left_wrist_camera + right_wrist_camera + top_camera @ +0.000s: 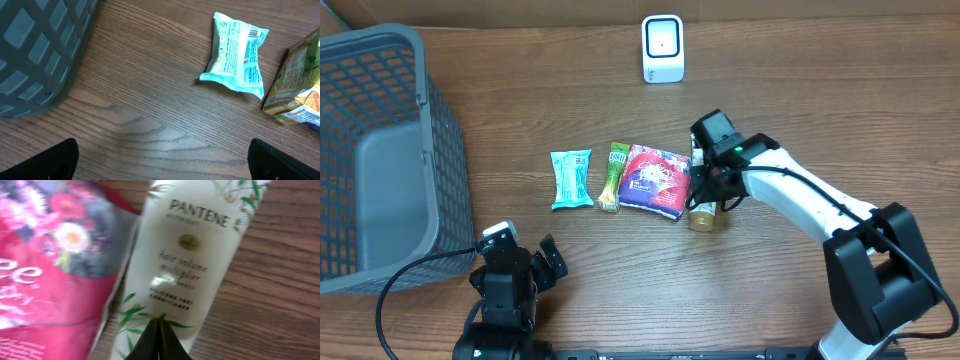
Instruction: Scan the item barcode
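A white Pantene bottle (190, 255) lies flat on the wooden table, beside a red flowered pouch (45, 270). My right gripper (159, 323) is shut, its two dark fingertips pressed together just over the bottle's lower label, with nothing between them. In the overhead view this gripper (712, 185) covers most of the bottle (703, 216), whose gold cap end points toward the front. The white barcode scanner (663, 48) stands at the back centre. My left gripper (515, 268) rests open at the front left, its fingers (62, 161) far apart over bare wood.
A grey mesh basket (380, 150) fills the left side. A teal snack packet (571, 179), barcode side up (239, 52), and a green bar (613, 176) lie left of the red pouch (656, 180). No barcode shows on the bottle.
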### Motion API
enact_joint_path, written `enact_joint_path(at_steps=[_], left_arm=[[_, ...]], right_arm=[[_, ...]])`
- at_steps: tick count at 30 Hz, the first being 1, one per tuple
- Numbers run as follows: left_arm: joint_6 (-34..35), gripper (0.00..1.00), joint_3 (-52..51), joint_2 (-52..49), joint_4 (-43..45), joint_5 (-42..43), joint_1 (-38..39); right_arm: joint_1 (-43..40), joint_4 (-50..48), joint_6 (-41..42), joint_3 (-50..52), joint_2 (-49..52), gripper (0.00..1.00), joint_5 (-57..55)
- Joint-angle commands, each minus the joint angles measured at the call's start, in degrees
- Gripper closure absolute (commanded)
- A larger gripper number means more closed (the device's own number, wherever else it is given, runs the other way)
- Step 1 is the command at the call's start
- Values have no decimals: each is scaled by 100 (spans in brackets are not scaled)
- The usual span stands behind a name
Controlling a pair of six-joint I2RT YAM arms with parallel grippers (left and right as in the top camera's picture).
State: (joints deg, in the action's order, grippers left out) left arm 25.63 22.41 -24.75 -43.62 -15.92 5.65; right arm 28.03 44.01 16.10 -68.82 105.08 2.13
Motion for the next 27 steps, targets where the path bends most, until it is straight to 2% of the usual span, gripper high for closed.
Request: enact_joint_path(at_steps=[1,8,13,17,19,21,27], left_arm=[[120,0,-26,50,35,-98,11],[120,1,-26,50,35,-98,11],[120,0,-26,50,35,-98,11],[120,0,-26,50,35,-98,11],[120,1,-26,50,35,-98,11],[120,1,-26,50,35,-98,11],[120,0,-26,50,35,-98,11]], right_arm=[[-345,-15,42,476,50,96,-98],[-866,-70,-59,745,48,96,-52],[-815,192,-306,321,4,96,83],[-542,756,-439,-317,-90,82,118],[-328,981,-459,-588,-118,71,120],[-122,1097,-457,-732,-120,64,120],[313,1064,-199,-612,-81,62,107]])
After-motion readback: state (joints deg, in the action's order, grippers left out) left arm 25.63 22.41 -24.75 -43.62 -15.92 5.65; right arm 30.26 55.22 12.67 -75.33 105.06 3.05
